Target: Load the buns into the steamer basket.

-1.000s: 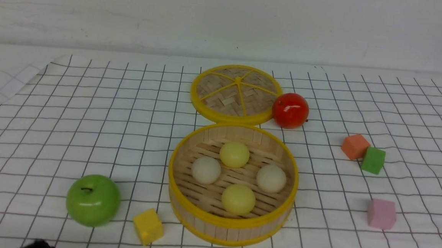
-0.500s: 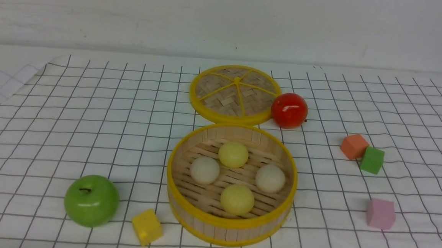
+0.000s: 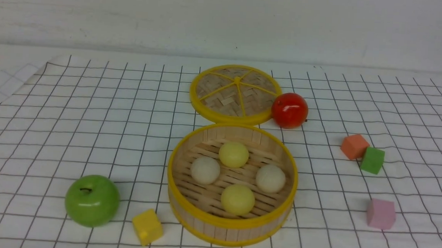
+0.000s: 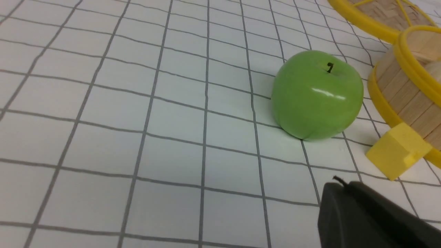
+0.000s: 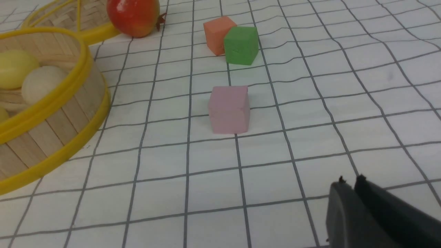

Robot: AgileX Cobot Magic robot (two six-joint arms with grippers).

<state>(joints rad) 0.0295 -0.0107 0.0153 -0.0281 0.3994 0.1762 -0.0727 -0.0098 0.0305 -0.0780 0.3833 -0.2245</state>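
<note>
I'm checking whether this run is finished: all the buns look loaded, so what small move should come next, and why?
Probably none beyond keeping both arms pulled back. All four buns lie inside the steamer basket, none on the cloth. The left gripper and right gripper sit clear of it, jaws together and holding nothing.

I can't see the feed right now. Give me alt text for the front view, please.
A round bamboo steamer basket sits open at centre with all four buns inside, two yellow and two off-white. Its lid lies flat behind it beside a red pomegranate. A green apple and coloured foam cubes dot the gridded cloth; no arms show.
</note>
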